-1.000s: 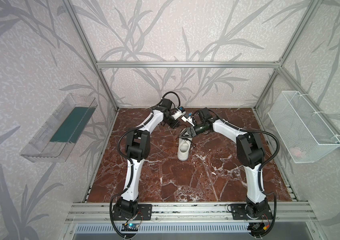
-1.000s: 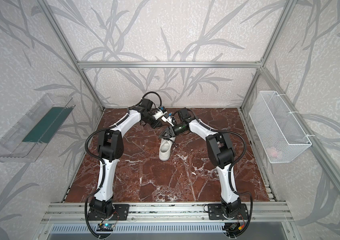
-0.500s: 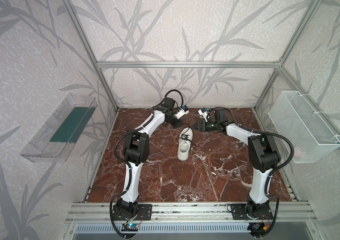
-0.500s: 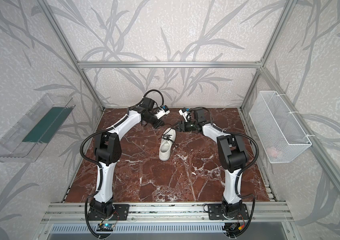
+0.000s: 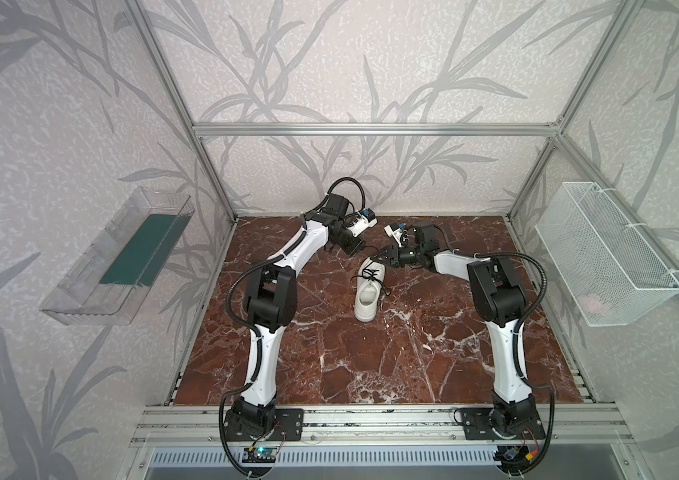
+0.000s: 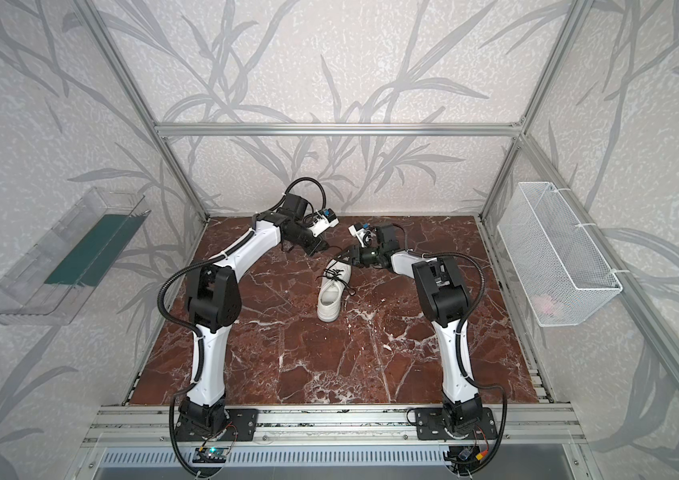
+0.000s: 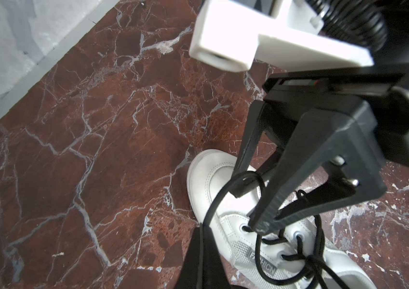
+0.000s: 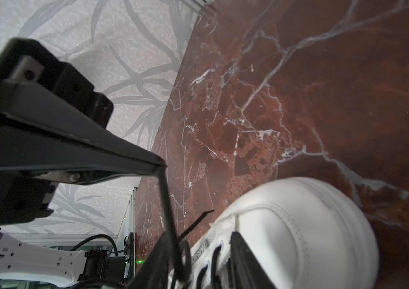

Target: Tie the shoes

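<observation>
The shoe (image 5: 366, 297) (image 6: 329, 301), a white sneaker with black laces, lies on the marble floor with its toe toward the back wall. My left gripper (image 5: 360, 252) (image 6: 323, 251) (image 7: 202, 226) hovers just behind the toe, shut on a black lace (image 7: 213, 200) (image 8: 167, 200). From those tips (image 8: 160, 166) the lace runs taut and loops round one finger of the right gripper (image 7: 248, 210). My right gripper (image 5: 377, 258) (image 6: 339, 258) (image 8: 199, 235) hangs over the shoe's front eyelets, jaws apart, with the lace between them. The shoe's toe cap (image 8: 286, 225) fills the lower right of the right wrist view.
A white wire basket (image 5: 603, 253) hangs on the right wall and a clear tray (image 5: 117, 257) with a green pad on the left wall. The back wall stands close behind both grippers. Bare marble floor (image 5: 371, 365) stretches from the shoe to the front rail.
My right gripper swung away to the right of the shoe, then came back over the toe, and its jaws narrowed. The left gripper stayed shut near the toe.
</observation>
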